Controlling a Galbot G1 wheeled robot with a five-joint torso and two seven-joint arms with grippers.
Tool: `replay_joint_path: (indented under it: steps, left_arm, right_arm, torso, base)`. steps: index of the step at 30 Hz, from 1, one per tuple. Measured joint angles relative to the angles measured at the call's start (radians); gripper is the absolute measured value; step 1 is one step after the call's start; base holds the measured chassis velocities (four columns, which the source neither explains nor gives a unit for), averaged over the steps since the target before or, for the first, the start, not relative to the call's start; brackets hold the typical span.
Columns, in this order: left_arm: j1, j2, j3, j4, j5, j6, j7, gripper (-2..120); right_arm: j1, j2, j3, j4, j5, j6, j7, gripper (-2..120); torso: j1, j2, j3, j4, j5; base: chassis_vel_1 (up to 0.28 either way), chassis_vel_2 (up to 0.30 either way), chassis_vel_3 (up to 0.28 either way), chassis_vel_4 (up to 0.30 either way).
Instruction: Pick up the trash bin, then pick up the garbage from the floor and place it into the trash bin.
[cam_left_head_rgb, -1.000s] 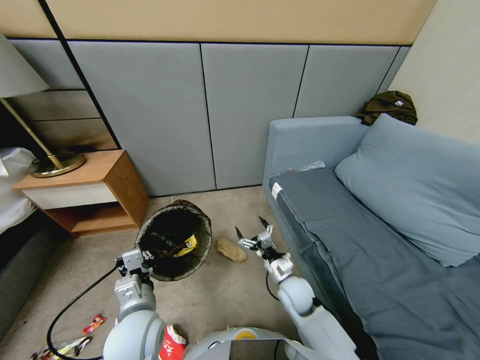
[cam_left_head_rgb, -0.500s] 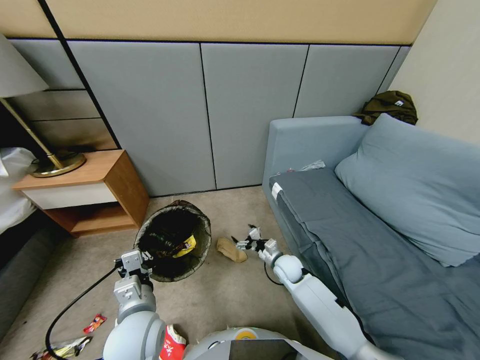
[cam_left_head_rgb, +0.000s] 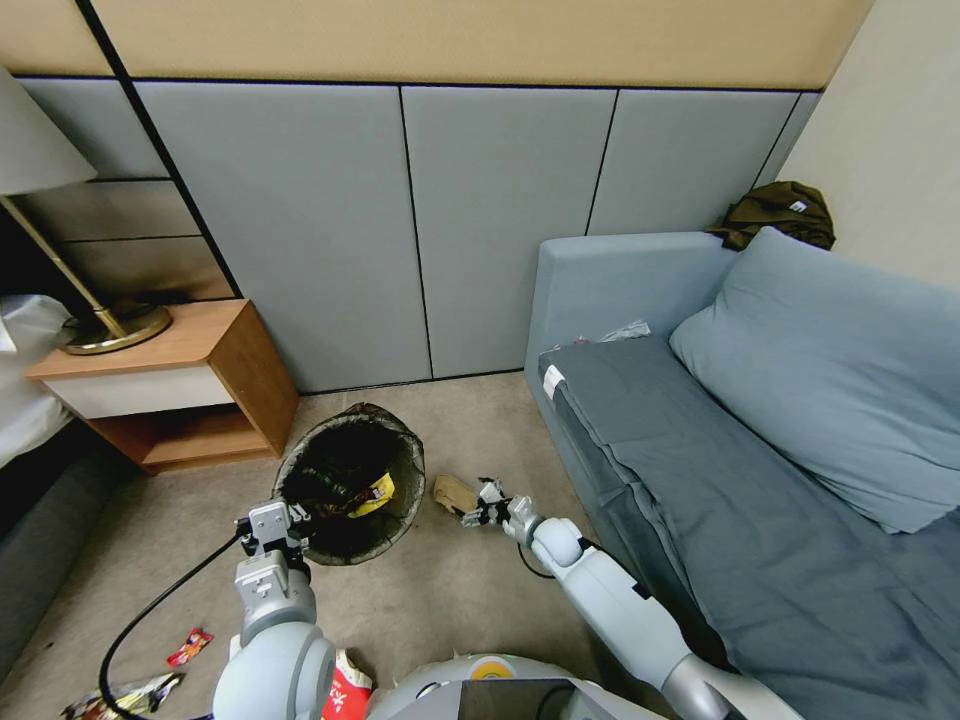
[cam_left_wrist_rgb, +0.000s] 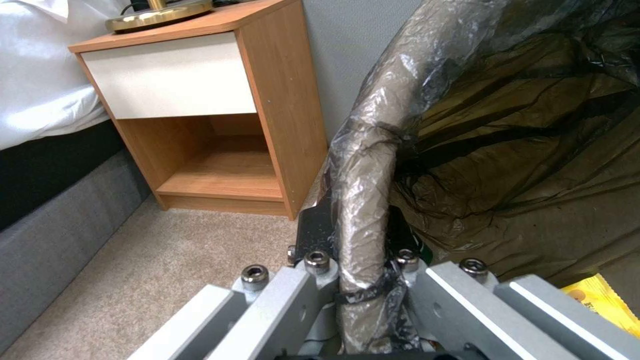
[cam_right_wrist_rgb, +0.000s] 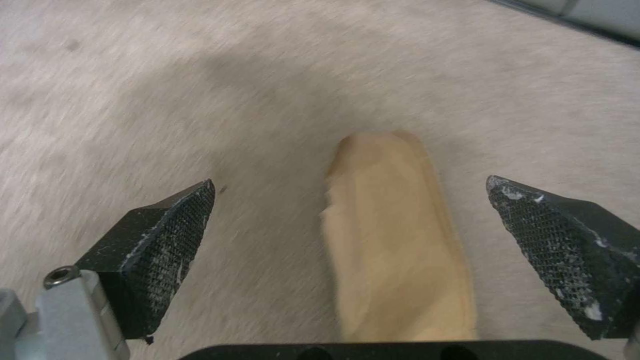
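Observation:
The trash bin (cam_left_head_rgb: 408, 452), lined with a dark bag, is held tilted above the carpet near the nightstand. My left gripper (cam_left_head_rgb: 285, 522) is shut on its near rim; in the left wrist view the gripper (cam_left_wrist_rgb: 360, 290) clamps the bag-wrapped rim (cam_left_wrist_rgb: 373, 150). A yellow snack packet (cam_left_head_rgb: 378, 492) lies inside the bin. Of the garbage, a brown paper bag (cam_left_head_rgb: 452, 490) lies on the floor right of the bin. My right gripper (cam_left_head_rgb: 480, 508) hangs low over it, open, and the bag (cam_right_wrist_rgb: 393, 235) lies between its black fingertips (cam_right_wrist_rgb: 167, 225).
A wooden nightstand (cam_left_head_rgb: 170, 390) with a brass lamp base (cam_left_head_rgb: 115, 328) stands left of the bin. A grey sofa (cam_left_head_rgb: 700, 480) runs along the right. More litter lies near my base: a red packet (cam_left_head_rgb: 188, 647) and a red-white packet (cam_left_head_rgb: 345, 685).
My right arm has stretched forward and down to the left, bringing its open gripper low over the brown paper bag. The left gripper and bin have barely moved.

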Motion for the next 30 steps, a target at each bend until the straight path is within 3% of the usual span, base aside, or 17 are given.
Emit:
replay_joint_path:
  steps: [12,21,30]
  left_arm:
    - [0.012,-0.003,-0.001,-0.002,0.004,-0.007,-0.001,0]
    - [0.013,-0.004,-0.001,0.004,0.003,-0.014,-0.003,0]
    - [0.011,-0.005,0.001,0.005,0.005,-0.014,-0.003,0]
  right_arm:
    - [0.07,0.069,0.067,-0.265,-0.073,0.121,-0.026,100]
    - [0.1,0.085,0.088,-0.362,-0.084,0.156,-0.025,100]
    - [0.118,0.106,0.089,-0.39,-0.089,0.174,-0.006,86]
  torso:
    - [0.0,0.0,0.0,0.0,0.0001]
    - [0.0,0.0,0.0,-0.0001,0.0]
    - [0.0,0.0,0.0,0.0001,0.0001]
  base:
    - [0.0,0.0,0.0,0.0]
    - [0.0,0.0,0.0,0.0]
    - [0.0,0.0,0.0,0.0]
